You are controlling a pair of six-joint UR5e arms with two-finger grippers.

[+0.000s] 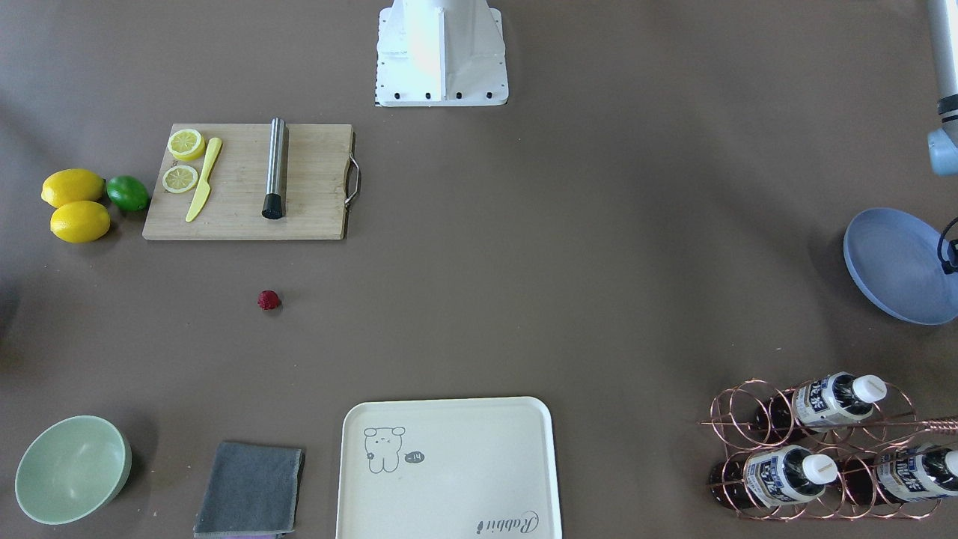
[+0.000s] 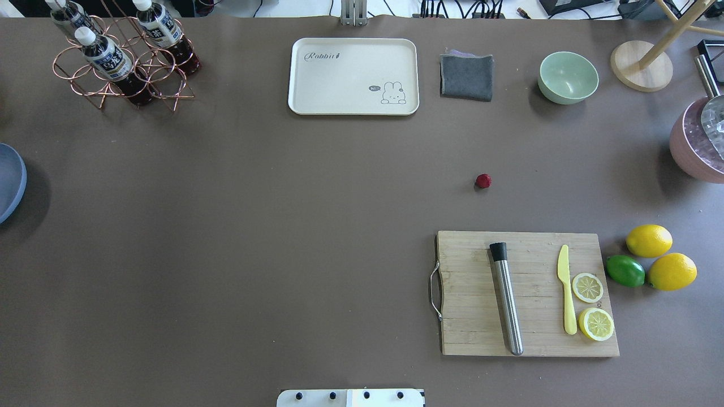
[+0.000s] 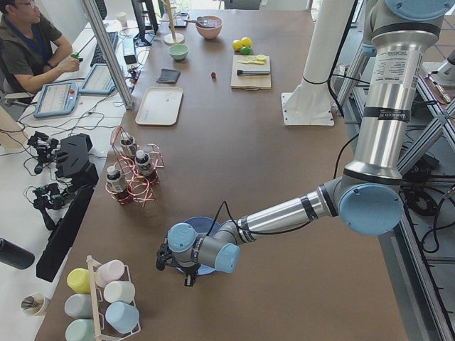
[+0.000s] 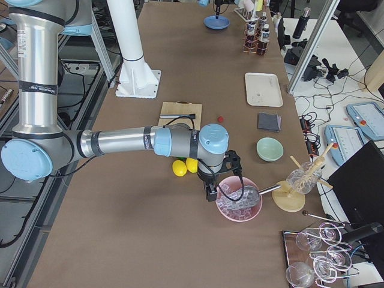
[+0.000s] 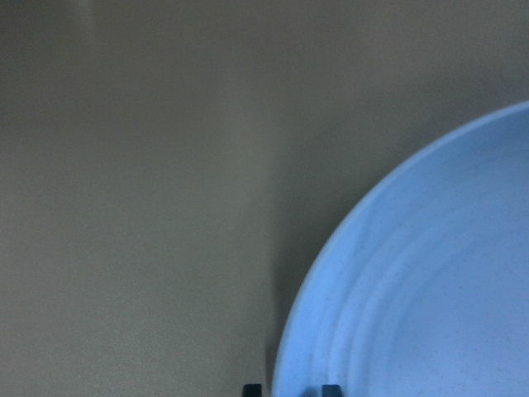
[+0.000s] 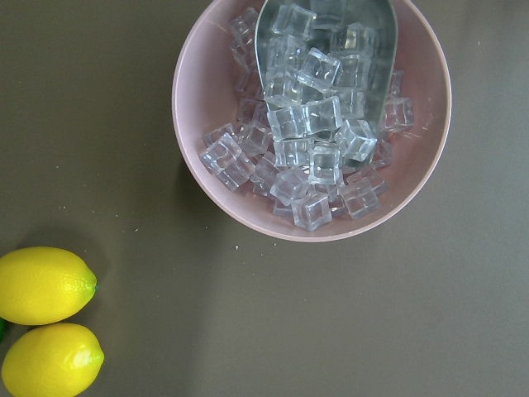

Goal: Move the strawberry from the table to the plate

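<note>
Overhead exterior, strawberry (image 2: 483,181) on table (image 2: 226,254), plate (image 2: 8,181) well apart, left edge

This is a robotics lab rigged for recording, not a real kitchen. Two industrial arms, the left arm (image 3: 384,106) and the right arm (image 4: 36,90), rise along the desk's (image 2: 226,226) robot-side edge, where a white pedestal (image 1: 441,60) stands. Beyond the opposite edge run aluminium posts (image 3: 106,50) and black cables (image 2: 452,8). There a person (image 3: 28,42) sits at a side bench with a touch-screen pendant (image 3: 55,98). Kitchen props lie staged on the desk: a cutting board (image 2: 526,294), a copper bottle rack (image 2: 121,68) and a pink bowl (image 6: 194,99) of clear cubes.
</note>
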